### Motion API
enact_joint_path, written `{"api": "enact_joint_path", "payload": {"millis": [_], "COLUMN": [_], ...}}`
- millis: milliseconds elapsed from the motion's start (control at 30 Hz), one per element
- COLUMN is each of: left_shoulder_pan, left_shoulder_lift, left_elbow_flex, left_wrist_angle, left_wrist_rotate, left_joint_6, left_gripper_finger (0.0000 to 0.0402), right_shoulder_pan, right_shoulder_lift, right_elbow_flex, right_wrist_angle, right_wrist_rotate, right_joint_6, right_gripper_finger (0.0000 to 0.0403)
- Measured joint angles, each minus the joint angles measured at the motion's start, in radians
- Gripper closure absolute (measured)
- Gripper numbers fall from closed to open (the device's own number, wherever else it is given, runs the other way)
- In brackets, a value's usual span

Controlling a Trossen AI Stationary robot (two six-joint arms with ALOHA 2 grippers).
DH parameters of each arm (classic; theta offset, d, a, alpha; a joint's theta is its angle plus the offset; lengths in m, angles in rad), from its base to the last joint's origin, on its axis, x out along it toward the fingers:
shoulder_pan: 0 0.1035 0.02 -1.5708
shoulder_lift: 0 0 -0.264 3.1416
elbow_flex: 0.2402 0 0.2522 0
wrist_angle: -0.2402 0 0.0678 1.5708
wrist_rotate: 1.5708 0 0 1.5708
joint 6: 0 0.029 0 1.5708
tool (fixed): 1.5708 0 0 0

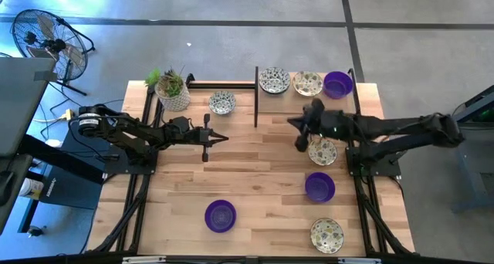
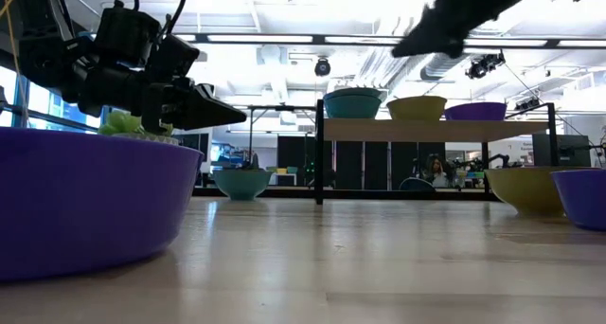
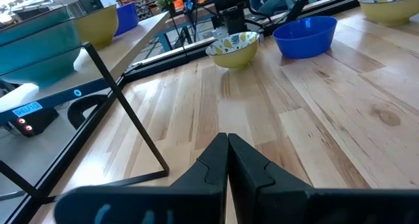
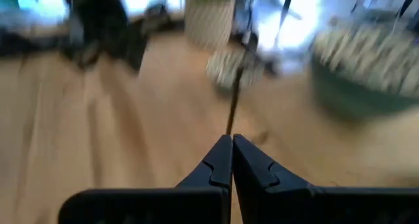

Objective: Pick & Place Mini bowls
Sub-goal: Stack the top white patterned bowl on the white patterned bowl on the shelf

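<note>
Mini bowls stand on a raised shelf [image 1: 309,98] at the far right: a stack of patterned bowls [image 1: 274,81] [image 1: 307,83], a single patterned bowl and a purple one [image 1: 337,84]. Another patterned bowl [image 1: 222,103] sits on the table beside the shelf. Nearer lie a patterned bowl [image 1: 323,150], a purple bowl [image 1: 319,187], a patterned bowl [image 1: 326,234] and a purple bowl [image 1: 220,216]. My left gripper [image 1: 221,137] [image 3: 227,145] hovers shut over the table's middle left. My right gripper [image 1: 292,123] [image 4: 232,144] is shut and empty, above the table just in front of the shelf.
A white pot with a green plant [image 1: 173,90] stands at the far left. The shelf's thin black frame [image 1: 256,94] rises between the arms. Bare wood lies in the table's middle [image 1: 262,171]. A fan [image 1: 46,36] stands on the floor beyond the table.
</note>
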Motion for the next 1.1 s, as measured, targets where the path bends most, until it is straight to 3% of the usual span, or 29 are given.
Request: {"api": "enact_joint_path", "payload": {"millis": [233, 400, 567, 700, 867, 1100], "left_shoulder_pan": [0.0, 0.0, 0.0, 0.0, 0.0, 0.0], "left_shoulder_lift": [0.0, 0.0, 0.0, 0.0, 0.0, 0.0], "left_elbow_flex": [0.0, 0.0, 0.0, 0.0, 0.0, 0.0], "left_wrist_angle": [-0.001, -0.001, -0.001, -0.002, -0.002, -0.002], "left_wrist_rotate": [0.001, 0.005, 0.006, 0.007, 0.007, 0.007], "left_joint_6": [0.0, 0.0, 0.0, -0.002, -0.003, -0.003], "left_gripper_finger": [0.0401, 0.0401, 0.0401, 0.0401, 0.0401, 0.0401], "right_shoulder_pan": [0.243, 0.362, 0.406, 0.406, 0.379, 0.317], "right_shoulder_lift": [0.007, 0.007, 0.026, 0.072, 0.144, 0.247], "right_elbow_flex": [0.0, -0.001, -0.001, -0.001, -0.001, -0.001], "right_wrist_angle": [-0.405, -0.587, -0.68, -0.722, -0.736, -0.734], "right_wrist_rotate": [0.133, 0.081, -0.036, -0.097, -0.097, -0.092], "right_joint_6": [0.432, 0.785, 0.984, 1.055, 1.044, 0.947], "right_gripper_finger": [0.0403, 0.0398, 0.0357, 0.0309, 0.0258, 0.0239]}}
